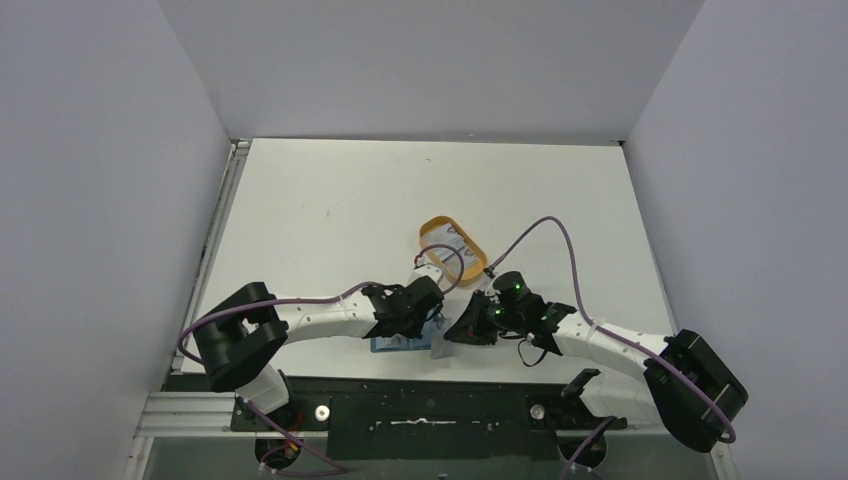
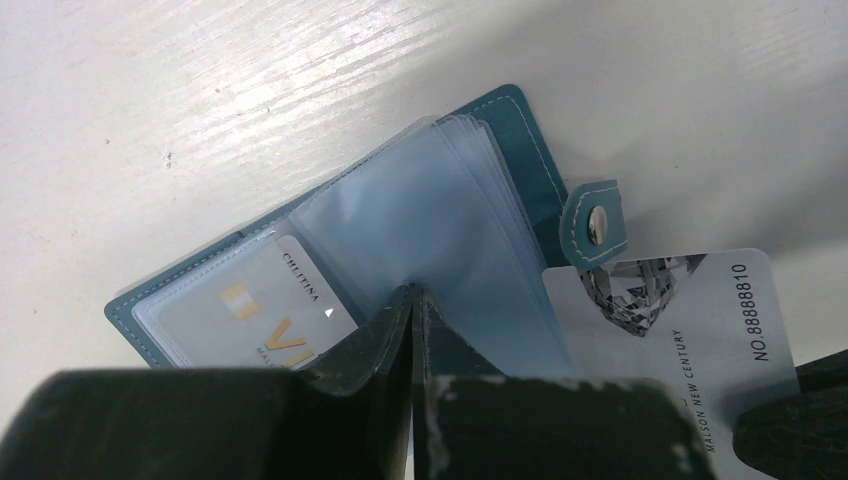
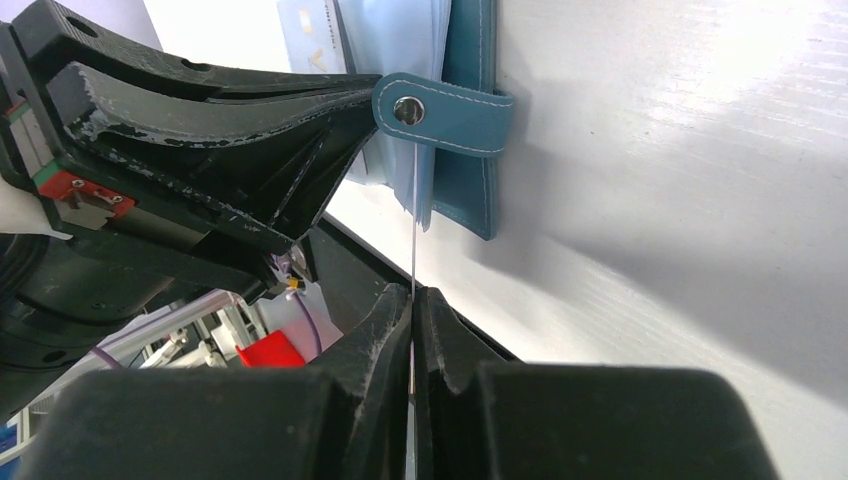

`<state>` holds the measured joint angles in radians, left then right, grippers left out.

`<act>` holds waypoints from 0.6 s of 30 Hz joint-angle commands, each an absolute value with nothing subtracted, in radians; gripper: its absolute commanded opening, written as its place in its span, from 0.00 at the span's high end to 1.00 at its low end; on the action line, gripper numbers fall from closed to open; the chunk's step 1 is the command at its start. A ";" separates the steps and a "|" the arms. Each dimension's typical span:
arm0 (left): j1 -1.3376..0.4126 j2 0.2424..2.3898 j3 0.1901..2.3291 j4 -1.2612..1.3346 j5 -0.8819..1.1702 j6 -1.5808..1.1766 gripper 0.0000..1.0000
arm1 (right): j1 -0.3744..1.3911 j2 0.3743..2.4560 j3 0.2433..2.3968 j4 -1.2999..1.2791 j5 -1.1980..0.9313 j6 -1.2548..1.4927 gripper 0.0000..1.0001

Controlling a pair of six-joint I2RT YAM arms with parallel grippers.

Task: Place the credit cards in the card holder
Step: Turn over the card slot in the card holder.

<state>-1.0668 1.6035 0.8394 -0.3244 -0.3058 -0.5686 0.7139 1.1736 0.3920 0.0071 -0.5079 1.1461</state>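
Observation:
The teal card holder [image 2: 520,140] lies open near the table's front edge, also in the top view [image 1: 392,344]. One credit card [image 2: 250,310] sits in its left clear pocket. My left gripper [image 2: 413,292] is shut, pinching a clear pocket leaf [image 2: 440,210] that lifts up to its tips. My right gripper [image 3: 411,292] is shut on a silvery credit card [image 2: 690,330] with a diamond print, seen edge-on in the right wrist view [image 3: 413,230]. This card's edge reaches the holder's right side, beside the snap tab [image 3: 440,110]. In the top view both grippers, left [image 1: 425,320] and right [image 1: 458,335], meet over the holder.
An orange-tan oval tray [image 1: 430,228] holding more cards lies just beyond the grippers. The black front rail [image 1: 430,410] runs close in front of the holder. White walls enclose the table on three sides.

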 commanded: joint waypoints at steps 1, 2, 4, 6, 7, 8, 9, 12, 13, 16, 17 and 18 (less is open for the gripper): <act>-1.040 1.655 0.793 -0.398 -0.337 -0.557 1.00 | 0.710 1.175 0.394 0.078 -0.528 1.147 1.00; -1.040 1.654 0.793 -0.398 -0.337 -0.557 1.00 | 0.710 1.179 0.395 0.080 -0.530 1.147 1.00; -1.040 1.653 0.793 -0.396 -0.336 -0.558 1.00 | 0.711 1.191 0.397 0.086 -0.534 1.147 1.00; -1.040 1.651 0.795 -0.396 -0.334 -0.558 1.00 | 0.712 1.207 0.399 0.101 -0.538 1.150 1.00; -1.040 1.651 0.796 -0.396 -0.334 -0.558 1.00 | 0.713 1.216 0.403 0.105 -0.539 1.150 1.00; -1.040 1.648 0.796 -0.397 -0.334 -0.558 1.00 | 0.715 1.227 0.407 0.108 -0.539 1.149 1.00; -1.040 1.647 0.796 -0.396 -0.333 -0.558 1.00 | 0.717 1.237 0.409 0.115 -0.541 1.150 1.00; -1.040 1.644 0.800 -0.400 -0.334 -0.557 1.00 | 0.722 1.268 0.413 0.140 -0.543 1.156 1.00; -1.040 1.644 0.801 -0.400 -0.333 -0.557 1.00 | 0.724 1.277 0.412 0.151 -0.543 1.158 1.00; -1.040 1.638 0.803 -0.403 -0.330 -0.557 1.00 | 0.728 1.301 0.425 0.176 -0.545 1.156 1.00; -1.040 1.634 0.806 -0.407 -0.329 -0.558 1.00 | 0.730 1.310 0.433 0.183 -0.545 1.155 1.00; -1.040 1.626 0.810 -0.413 -0.328 -0.560 1.00 | 0.732 1.320 0.440 0.190 -0.545 1.154 1.00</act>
